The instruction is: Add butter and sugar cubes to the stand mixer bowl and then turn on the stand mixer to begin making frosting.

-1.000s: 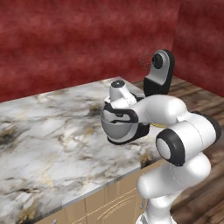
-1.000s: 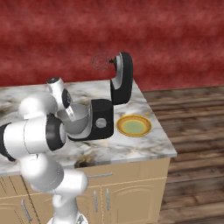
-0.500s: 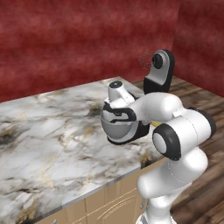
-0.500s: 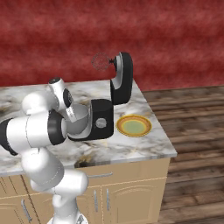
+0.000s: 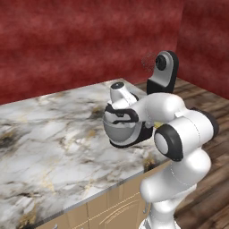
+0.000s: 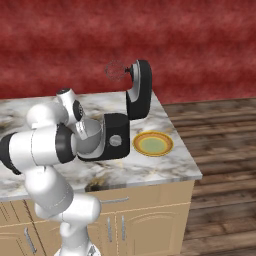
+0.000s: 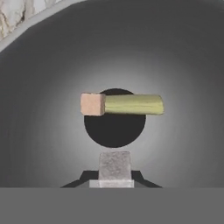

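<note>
— Marble counter [image 5: 49,134] under a dark red wall, seen from the left base camera. What stands on it?

— Near its right end sits the stand mixer [image 5: 154,96], black, with its head tipped up and back. The stand mixer bowl [image 5: 117,129], grey metal, rests on the mixer's base in front of the column. The white arm bends over from the lower right, and its wrist points down into the bowl's mouth.

— And from the right base camera?

— Same counter, wood cabinets below it. The mixer's head is raised with a faint wire whisk at its front; the bowl [image 6: 92,142] sits left of the black column, and the arm's wrist covers much of its rim. A flat yellow-rimmed plate [image 6: 153,144] lies on the marble just right of the mixer, apart from it.

— What does the hand camera give?

— It looks straight down into the bowl. A butter stick [image 7: 122,104], yellowish, with a separate pinkish sugar cube at its left end, lies across the dark round spot at the bottom. Closer, the gripper [image 7: 116,168] is clenched on a sugar cube [image 7: 115,165] — a small whitish block pinched between the dark tips, hanging above the bowl's floor, below the butter in this view.

— Is the gripped cube touching the butter?

— No, they are apart.
</note>
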### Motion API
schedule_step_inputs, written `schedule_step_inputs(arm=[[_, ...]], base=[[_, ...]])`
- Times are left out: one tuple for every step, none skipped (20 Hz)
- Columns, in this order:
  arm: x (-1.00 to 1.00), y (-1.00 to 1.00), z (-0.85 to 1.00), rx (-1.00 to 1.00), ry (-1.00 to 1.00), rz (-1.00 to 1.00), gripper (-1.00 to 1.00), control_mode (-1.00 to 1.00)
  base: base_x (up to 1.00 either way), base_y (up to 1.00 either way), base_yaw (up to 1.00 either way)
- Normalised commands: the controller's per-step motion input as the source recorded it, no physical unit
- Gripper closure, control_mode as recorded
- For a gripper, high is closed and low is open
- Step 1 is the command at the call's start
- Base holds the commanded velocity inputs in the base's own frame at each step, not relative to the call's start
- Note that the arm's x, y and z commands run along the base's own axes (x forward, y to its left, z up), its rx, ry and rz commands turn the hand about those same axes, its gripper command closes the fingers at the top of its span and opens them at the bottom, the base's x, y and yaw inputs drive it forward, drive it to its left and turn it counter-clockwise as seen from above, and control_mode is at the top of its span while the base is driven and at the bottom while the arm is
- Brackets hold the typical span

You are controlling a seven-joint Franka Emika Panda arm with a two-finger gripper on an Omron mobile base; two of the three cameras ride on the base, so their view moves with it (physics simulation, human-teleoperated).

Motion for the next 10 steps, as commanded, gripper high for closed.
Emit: schedule_step_inputs(arm=[[0.12,0.00,-0.19,0.00,0.00,-0.06,-1.00,-1.00],[0.13,0.00,-0.16,0.00,0.00,-0.06,-1.00,-1.00],[0.13,0.00,-0.11,0.00,0.00,-0.06,-1.00,-1.00],[0.09,0.00,-0.05,0.00,0.00,-0.07,-1.00,-1.00],[0.06,-0.01,0.00,0.00,0.00,-0.07,-1.00,-1.00],[0.06,-0.04,0.00,0.00,0.00,-0.07,-1.00,-1.00],[0.02,-0.10,0.00,0.00,0.00,-0.07,-1.00,-1.00],[0.03,-0.14,0.00,0.00,0.00,-0.06,-1.00,-1.00],[0.02,-0.17,0.00,0.01,0.00,-0.06,-1.00,-1.00],[0.01,-0.17,0.00,0.02,0.00,-0.06,-1.00,-1.00]], base=[[0.00,0.00,0.00],[0.00,0.00,0.00],[0.00,0.00,0.00],[0.00,0.00,0.00],[0.00,0.00,0.00],[0.00,0.00,0.00],[0.00,0.00,0.00],[0.00,0.00,0.00],[0.00,0.00,0.00],[0.00,0.00,0.00]])
